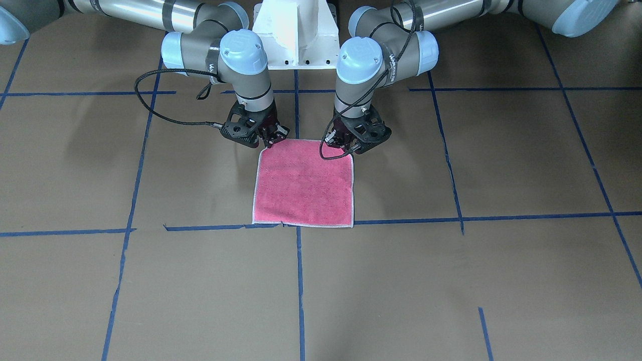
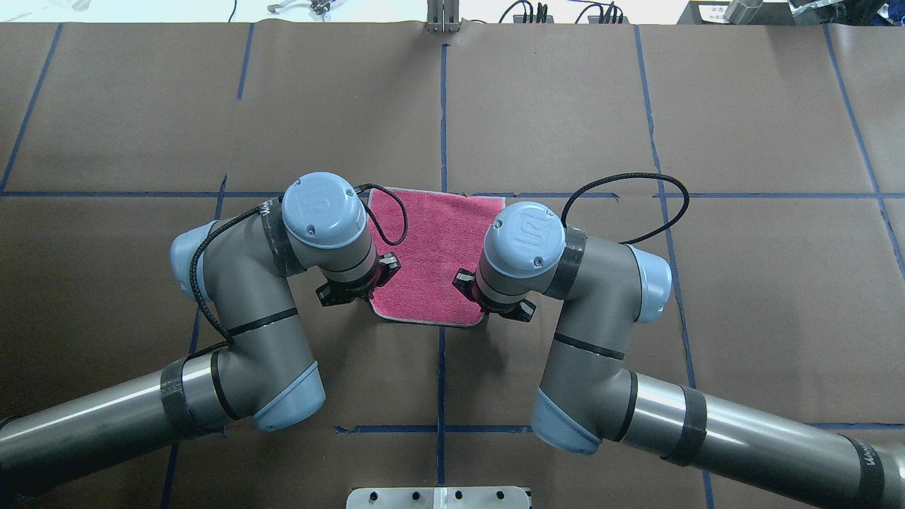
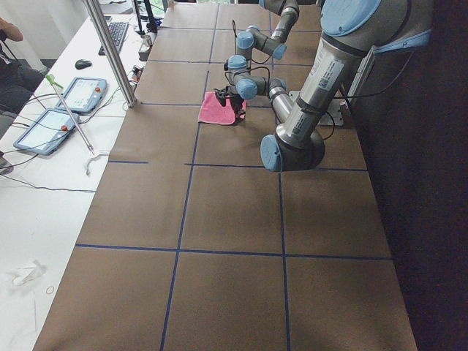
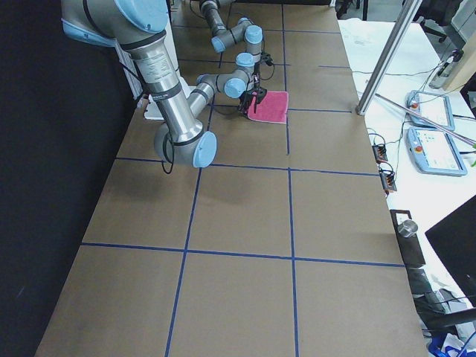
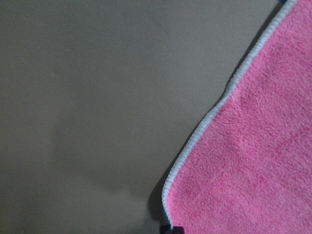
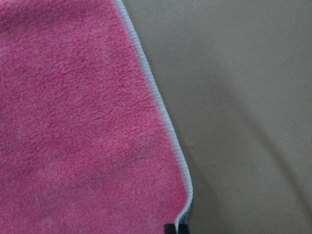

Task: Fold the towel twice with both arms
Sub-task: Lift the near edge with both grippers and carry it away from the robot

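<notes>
The towel (image 1: 303, 185) lies flat on the table, pink face up, with pale edging; it also shows in the overhead view (image 2: 431, 247). My left gripper (image 1: 349, 149) is down on the towel's corner nearest the robot on my left side and looks shut on it. My right gripper (image 1: 273, 142) is down on the other near corner and looks shut on it. In the left wrist view the towel (image 5: 253, 170) ends at a black fingertip (image 5: 176, 229), its edge slightly raised. The right wrist view shows the towel (image 6: 73, 122) ending at a fingertip (image 6: 170, 228).
The table is covered in brown paper with blue tape lines (image 1: 300, 281). The white robot pedestal (image 1: 296, 35) stands just behind the grippers. A metal post (image 4: 387, 63) and tablets (image 4: 435, 152) stand off the table's far side.
</notes>
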Available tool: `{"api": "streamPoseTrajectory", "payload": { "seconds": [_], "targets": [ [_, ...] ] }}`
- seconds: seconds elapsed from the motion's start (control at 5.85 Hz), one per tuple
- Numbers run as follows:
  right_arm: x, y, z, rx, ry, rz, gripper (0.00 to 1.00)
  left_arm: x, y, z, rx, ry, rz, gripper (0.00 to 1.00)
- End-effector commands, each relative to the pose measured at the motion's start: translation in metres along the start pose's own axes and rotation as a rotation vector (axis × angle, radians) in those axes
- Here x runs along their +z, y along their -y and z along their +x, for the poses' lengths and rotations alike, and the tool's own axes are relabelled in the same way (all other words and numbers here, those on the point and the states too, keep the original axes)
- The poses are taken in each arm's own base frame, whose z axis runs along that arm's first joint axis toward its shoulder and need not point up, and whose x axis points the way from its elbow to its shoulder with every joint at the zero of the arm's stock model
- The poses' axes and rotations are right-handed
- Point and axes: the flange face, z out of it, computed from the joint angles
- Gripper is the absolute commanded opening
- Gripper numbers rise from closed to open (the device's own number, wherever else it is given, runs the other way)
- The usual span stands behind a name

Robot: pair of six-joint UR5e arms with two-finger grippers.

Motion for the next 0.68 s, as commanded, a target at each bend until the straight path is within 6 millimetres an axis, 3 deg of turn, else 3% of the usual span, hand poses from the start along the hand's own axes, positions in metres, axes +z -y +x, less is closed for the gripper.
{"api": "streamPoseTrajectory", "payload": {
  "seconds": [0.0,0.34,0.51],
  "targets": [
    [-0.018,0.007,-0.007,0.009,0.027,-0.023,0.0,-0.018,-0.003,0.003,0.008,-0.034,-0.005,0.0],
    [-0.044,0.008,-0.004,0.043,0.055,-0.096,0.0,-0.037,-0.008,-0.002,0.009,-0.056,-0.049,0.0],
    [-0.042,0.009,0.004,0.089,0.038,-0.127,0.0,-0.038,-0.009,-0.012,-0.015,-0.048,-0.08,0.0]
  ]
}}
